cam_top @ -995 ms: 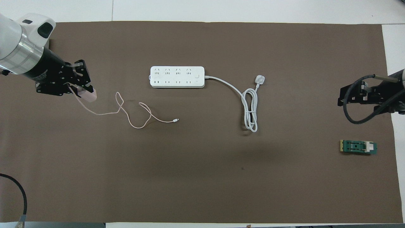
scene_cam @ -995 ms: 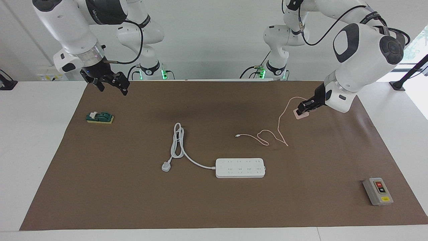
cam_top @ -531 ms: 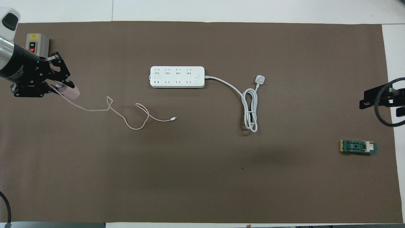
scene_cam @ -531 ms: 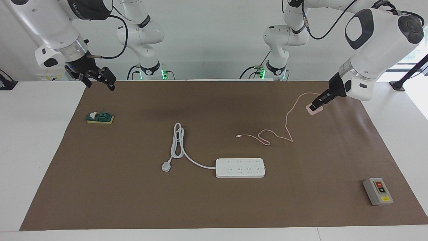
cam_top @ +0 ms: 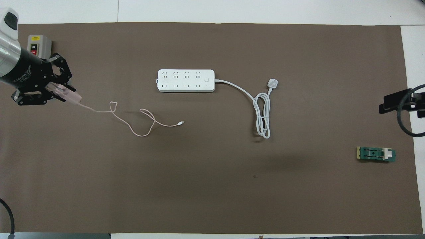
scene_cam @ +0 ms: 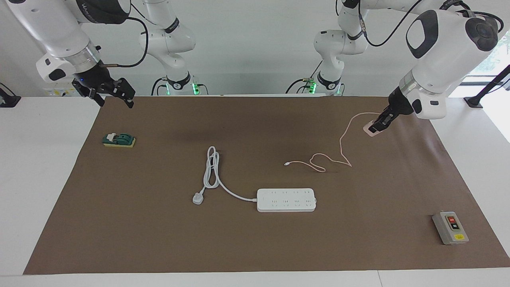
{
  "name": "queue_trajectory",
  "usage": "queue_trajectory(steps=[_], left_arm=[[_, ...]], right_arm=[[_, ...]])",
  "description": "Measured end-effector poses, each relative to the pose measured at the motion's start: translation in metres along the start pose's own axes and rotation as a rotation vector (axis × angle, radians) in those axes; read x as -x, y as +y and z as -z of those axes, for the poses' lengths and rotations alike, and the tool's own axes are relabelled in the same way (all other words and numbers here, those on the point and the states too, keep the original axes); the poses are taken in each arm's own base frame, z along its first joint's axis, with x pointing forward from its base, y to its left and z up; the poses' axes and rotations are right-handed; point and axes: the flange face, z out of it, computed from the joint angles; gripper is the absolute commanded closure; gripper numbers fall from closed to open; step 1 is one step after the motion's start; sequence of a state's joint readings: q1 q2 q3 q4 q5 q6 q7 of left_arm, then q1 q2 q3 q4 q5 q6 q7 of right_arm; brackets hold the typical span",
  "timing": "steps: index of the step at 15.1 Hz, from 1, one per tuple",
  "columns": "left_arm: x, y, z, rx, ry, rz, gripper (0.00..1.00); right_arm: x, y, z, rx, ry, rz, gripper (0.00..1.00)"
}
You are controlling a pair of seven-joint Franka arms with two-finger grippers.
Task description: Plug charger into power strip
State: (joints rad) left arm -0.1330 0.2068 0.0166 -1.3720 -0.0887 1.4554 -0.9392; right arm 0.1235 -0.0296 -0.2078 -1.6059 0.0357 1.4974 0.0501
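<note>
One end effector (scene_cam: 376, 124), the left, clamps the charger (scene_cam: 370, 129) aloft.

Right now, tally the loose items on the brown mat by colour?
White: 1, the long flat white power strip with its thick cord.
Pink: 1, the small pale pink cube charger with its thin cable, held by the left gripper.
Grey: 1, the grey switch box.
Green: 1, the green block on a yellow base.
Total: 4.
</note>
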Motion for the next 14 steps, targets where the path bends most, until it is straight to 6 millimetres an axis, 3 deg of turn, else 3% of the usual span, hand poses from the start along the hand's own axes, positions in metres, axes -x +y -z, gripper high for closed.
queue_trajectory(steps=[3, 6, 10, 14], left_arm=[[-0.002, 0.012, -0.007, 0.016, 0.027, 0.111, 1.00], [0.003, 0.042, -0.026, 0.043, 0.075, 0.286, 1.00], [0.027, 0.088, -0.063, 0.054, 0.127, 0.478, 1.00], [0.050, 0.120, -0.096, 0.044, 0.176, 0.581, 1.00]], right_arm=[[0.000, -0.001, 0.001, 0.000, 0.004, 0.002, 0.00], [0.000, -0.001, 0.000, 0.001, -0.002, 0.002, 0.00], [0.000, -0.005, -0.003, 0.002, -0.008, 0.010, 0.00], [0.000, -0.006, -0.003, 0.002, -0.009, 0.010, 0.00]])
